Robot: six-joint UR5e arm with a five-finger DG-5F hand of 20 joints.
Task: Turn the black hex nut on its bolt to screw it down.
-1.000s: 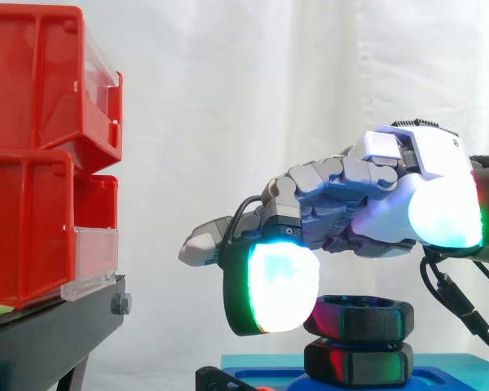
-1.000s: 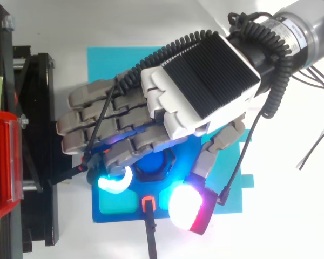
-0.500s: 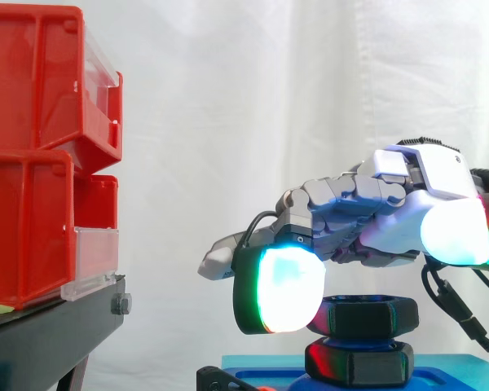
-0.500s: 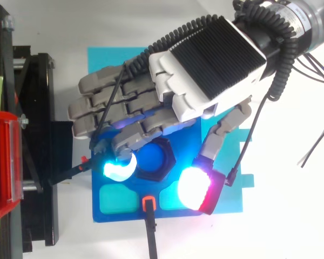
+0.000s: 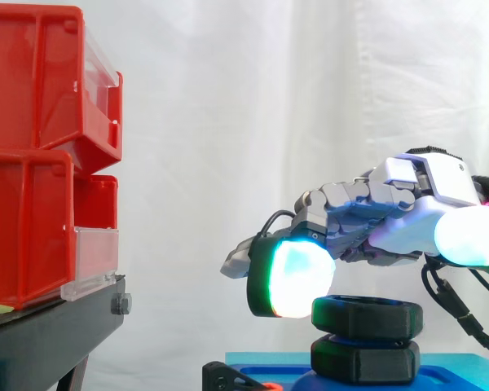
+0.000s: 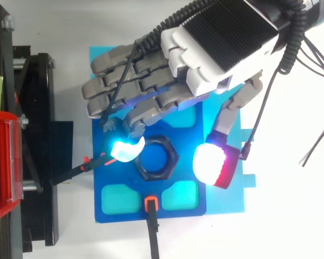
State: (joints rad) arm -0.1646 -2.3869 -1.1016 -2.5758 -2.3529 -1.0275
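The black hex nut (image 6: 158,158) sits on its bolt in the middle of a blue base plate (image 6: 113,199). In the side view the nut (image 5: 367,317) stands just above a second black hex piece (image 5: 364,361). My hand (image 6: 221,32) hovers over the far side of the plate. Its fingers are relaxed and spread, holding nothing. One glowing cyan fingertip (image 6: 127,150) hangs at the nut's left. The white and red thumb pad (image 6: 213,164) hangs at the nut's right. In the side view the hand (image 5: 375,208) is above the nut and clear of it.
Red bins (image 5: 41,155) stand stacked on a black stand (image 5: 49,334) at the left. A cyan sheet (image 6: 243,194) lies under the blue plate. A black strap with an orange tip (image 6: 150,204) reaches in from the near edge. Thin loose wires (image 6: 313,156) lie at the right.
The hand has drawn back toward the arm, off the nut. The nut's top, partly covered before, now lies bare between the finger pad and the thumb pad.
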